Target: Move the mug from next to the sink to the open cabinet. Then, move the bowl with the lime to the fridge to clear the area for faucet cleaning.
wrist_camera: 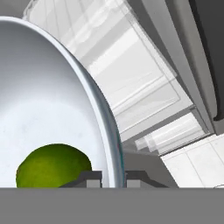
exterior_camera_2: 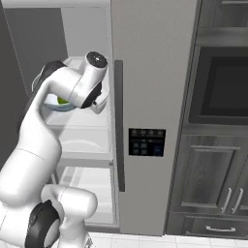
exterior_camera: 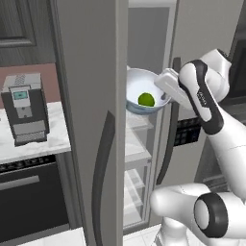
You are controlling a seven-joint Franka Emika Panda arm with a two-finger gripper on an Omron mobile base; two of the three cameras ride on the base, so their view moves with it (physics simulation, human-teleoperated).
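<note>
Right up close in the hand view, the pincer [wrist_camera: 113, 178] is squeezed tight on the rim of the bowl [wrist_camera: 48, 109], one tip inside the rim and one outside. The lime [wrist_camera: 52, 165] sits in the bowl, low down, just left of the tips.

On the far left of the left base view, a coffee machine [exterior_camera: 25, 108] stands on a white tabletop [exterior_camera: 33, 144], with a dark oven [exterior_camera: 31, 202] under it. Next comes the grey fridge door [exterior_camera: 89, 120], swung open, with a long dark handle [exterior_camera: 101, 178]. To its right is the inside of the fridge [exterior_camera: 137, 153], with pale shelves. The bowl [exterior_camera: 144, 90] hangs up in that opening, tipped a bit, held above a shelf and not resting on it. The lime [exterior_camera: 146, 99] lies in the bottom of it. The arm [exterior_camera: 211, 110] reaches in from the right and holds the bowl by its right edge.

From the right base view, the bowl [exterior_camera_2: 57, 102] peeks out behind the arm, inside the fridge. Right of it is the shut fridge door [exterior_camera_2: 155, 97] with a dark panel [exterior_camera_2: 147, 142]. Further right are dark cupboards [exterior_camera_2: 213, 184].
</note>
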